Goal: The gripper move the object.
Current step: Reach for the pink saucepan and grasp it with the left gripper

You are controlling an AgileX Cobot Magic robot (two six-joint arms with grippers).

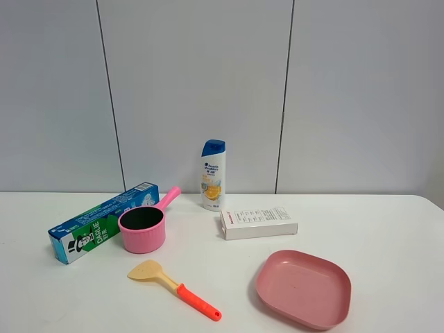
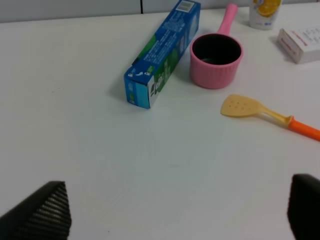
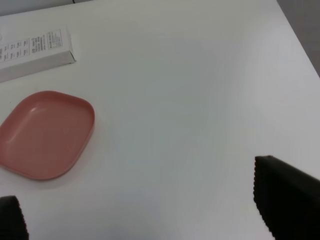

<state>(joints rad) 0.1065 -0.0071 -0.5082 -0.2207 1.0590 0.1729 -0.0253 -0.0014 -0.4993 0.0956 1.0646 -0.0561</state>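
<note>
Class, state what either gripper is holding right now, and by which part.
Nothing is held: the left gripper and right gripper are both open; the pink saucepan stands free.

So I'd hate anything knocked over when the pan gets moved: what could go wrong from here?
The pink saucepan sits close beside the toothpaste box, so the open left end effector might shove the box when closing on the rim. The pan's handle points toward the upright shampoo bottle; a swing could tip it. The spatula lies just in front, possibly in the approach path.
</note>
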